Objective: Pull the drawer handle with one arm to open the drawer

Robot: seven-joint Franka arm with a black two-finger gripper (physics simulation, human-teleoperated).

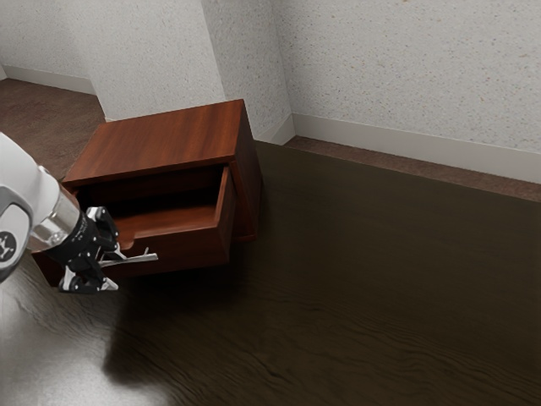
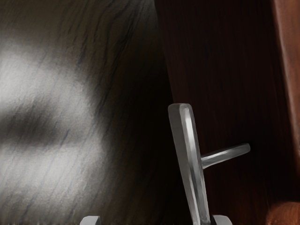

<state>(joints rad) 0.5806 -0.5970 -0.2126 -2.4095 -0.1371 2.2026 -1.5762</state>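
A reddish-brown wooden cabinet (image 1: pixel 161 139) stands on the dark tabletop. Its single drawer (image 1: pixel 182 245) is pulled partway out, so the inside shows. A silver bar handle (image 1: pixel 128 259) sticks out from the drawer front. My black gripper (image 1: pixel 112 258) is at the handle, at the exterior view's left, and stands open. In the wrist view the handle (image 2: pixel 187 164) lies between my fingertips (image 2: pixel 90 219), close against one of them and well apart from the other, with the drawer front (image 2: pixel 220 70) behind it.
The dark wood-grain tabletop (image 1: pixel 355 288) spreads wide to the exterior view's right and front. White walls with a baseboard (image 1: pixel 406 144) run behind the cabinet, and a wall corner (image 1: pixel 254 59) stands just behind it.
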